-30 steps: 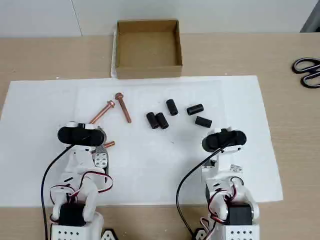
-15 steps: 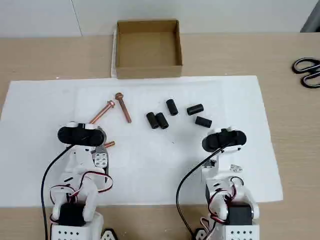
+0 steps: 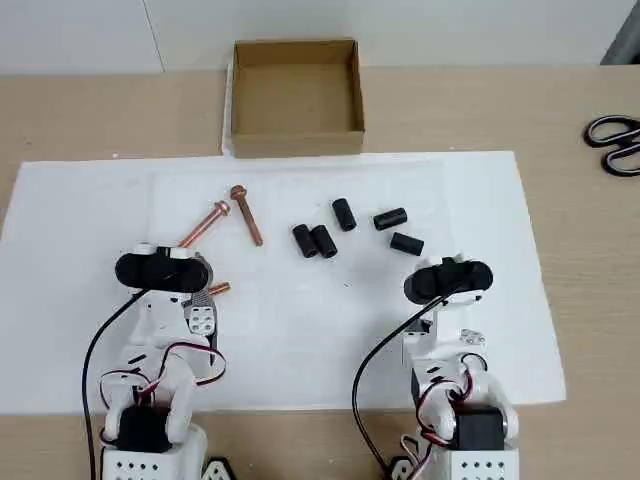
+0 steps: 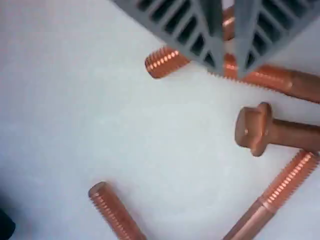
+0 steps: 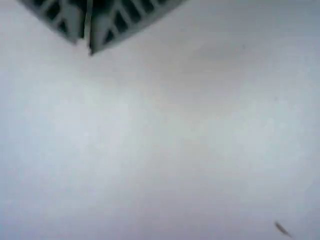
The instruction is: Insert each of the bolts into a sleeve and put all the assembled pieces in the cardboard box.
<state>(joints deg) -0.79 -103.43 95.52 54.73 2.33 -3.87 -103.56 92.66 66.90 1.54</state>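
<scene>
Left gripper (image 4: 227,70) clenched, empty, just above copper-coloured threaded metal bolts (image 4: 255,130) on white paper sheet (image 3: 300,330). We judge the nearest bolt's long axis crosses the jaws. Right gripper (image 5: 89,47) clenched, nearer the black cylindrical sleeves (image 3: 314,240).

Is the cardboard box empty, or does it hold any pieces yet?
Empty. The high view shows bare floor inside the cardboard box; the bolts and sleeves lie separate on the white sheet.
</scene>
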